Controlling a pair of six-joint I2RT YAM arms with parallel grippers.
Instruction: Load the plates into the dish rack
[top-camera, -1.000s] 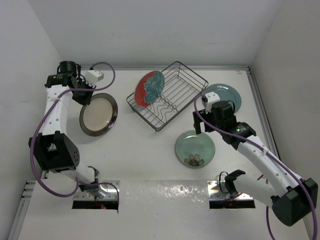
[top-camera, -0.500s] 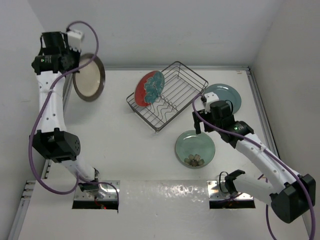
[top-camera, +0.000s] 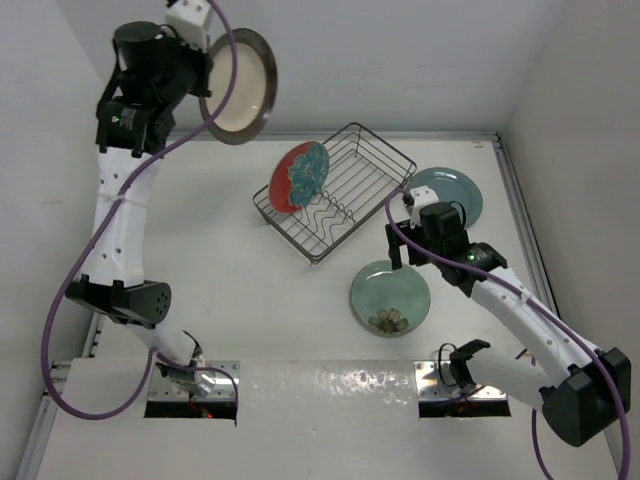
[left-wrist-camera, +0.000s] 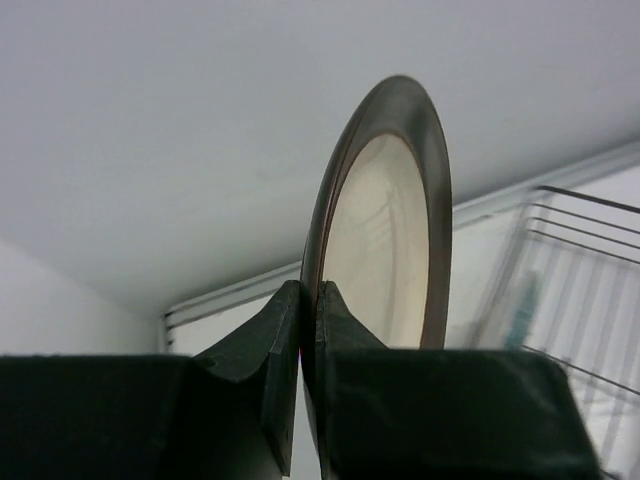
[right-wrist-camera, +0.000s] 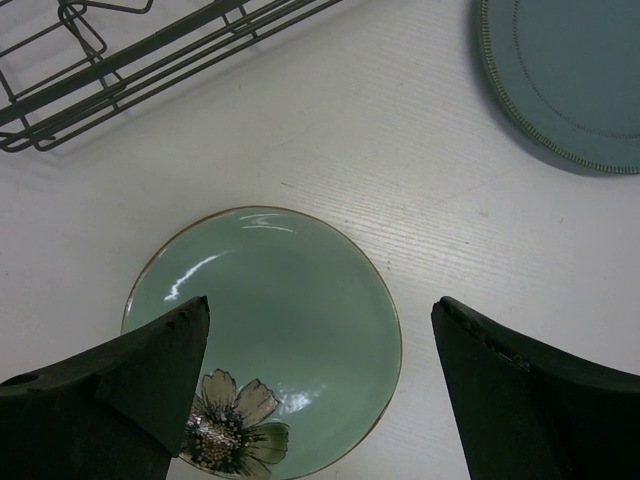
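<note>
My left gripper (top-camera: 205, 75) is shut on the rim of the cream plate with the dark brown rim (top-camera: 240, 87) and holds it on edge high above the table's far left; it stands in the middle of the left wrist view (left-wrist-camera: 385, 250). The dish rack (top-camera: 335, 192) stands at the back middle with the red and teal plate (top-camera: 298, 176) upright in its left end. The pale green plate (top-camera: 390, 297) with a flower lies flat on the table. My right gripper (right-wrist-camera: 320, 340) is open and hovers above the pale green plate (right-wrist-camera: 265, 330). The grey-teal plate (top-camera: 450, 193) lies right of the rack.
White walls close in the table on the left, back and right. A raised rail (top-camera: 525, 230) runs along the right side. The rack's wires (right-wrist-camera: 120, 65) show at the top left of the right wrist view, the grey-teal plate (right-wrist-camera: 570, 75) at its top right.
My left arm has lifted the cream plate from the table at the left, raised it high and swung it to the right toward the rack. The right arm has hardly moved.
</note>
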